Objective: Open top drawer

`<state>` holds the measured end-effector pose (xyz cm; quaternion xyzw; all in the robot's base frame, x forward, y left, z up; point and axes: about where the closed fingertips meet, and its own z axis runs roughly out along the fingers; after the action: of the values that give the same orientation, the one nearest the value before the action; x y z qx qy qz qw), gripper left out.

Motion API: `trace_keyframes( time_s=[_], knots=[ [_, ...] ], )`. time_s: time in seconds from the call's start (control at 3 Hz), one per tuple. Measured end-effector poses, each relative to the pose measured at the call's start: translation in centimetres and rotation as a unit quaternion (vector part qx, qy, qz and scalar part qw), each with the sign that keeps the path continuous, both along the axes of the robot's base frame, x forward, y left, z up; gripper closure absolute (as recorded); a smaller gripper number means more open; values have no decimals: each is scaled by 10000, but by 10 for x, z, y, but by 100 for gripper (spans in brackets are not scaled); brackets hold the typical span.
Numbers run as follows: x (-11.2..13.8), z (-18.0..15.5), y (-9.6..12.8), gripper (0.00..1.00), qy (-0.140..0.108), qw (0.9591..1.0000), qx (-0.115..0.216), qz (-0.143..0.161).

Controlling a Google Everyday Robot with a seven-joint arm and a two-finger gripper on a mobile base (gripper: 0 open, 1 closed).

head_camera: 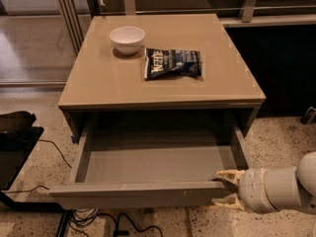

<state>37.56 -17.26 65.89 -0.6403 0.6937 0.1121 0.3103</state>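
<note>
The gripper [218, 188] is sitting at the near right, its two fingers open around the right end of the top drawer [148, 162] front panel. The drawer is hanging far out beneath the table [108, 80], which is carrying a white bowl [127, 38] and a chip bag [173, 63].

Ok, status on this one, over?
Gripper at the drawer front's right end. Top drawer wide open. Bowl and chip bag up on the tabletop, nothing in the way.

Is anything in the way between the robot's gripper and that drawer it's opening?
Nothing visible does. The gripper sits right at the right end of the top drawer, against its front panel, with no object between them. The drawer is already pulled well out.
</note>
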Motion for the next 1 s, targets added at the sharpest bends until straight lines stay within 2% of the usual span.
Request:
trace_keyframes(
  time_s=[0.33,0.67,1.0],
  knots=[
    [-26,5,-9,83,-10,10000,-18,5],
    [-28,8,-10,100,-14,10000,-20,7],
    [-42,12,-4,100,-34,10000,-4,83]
  ],
)
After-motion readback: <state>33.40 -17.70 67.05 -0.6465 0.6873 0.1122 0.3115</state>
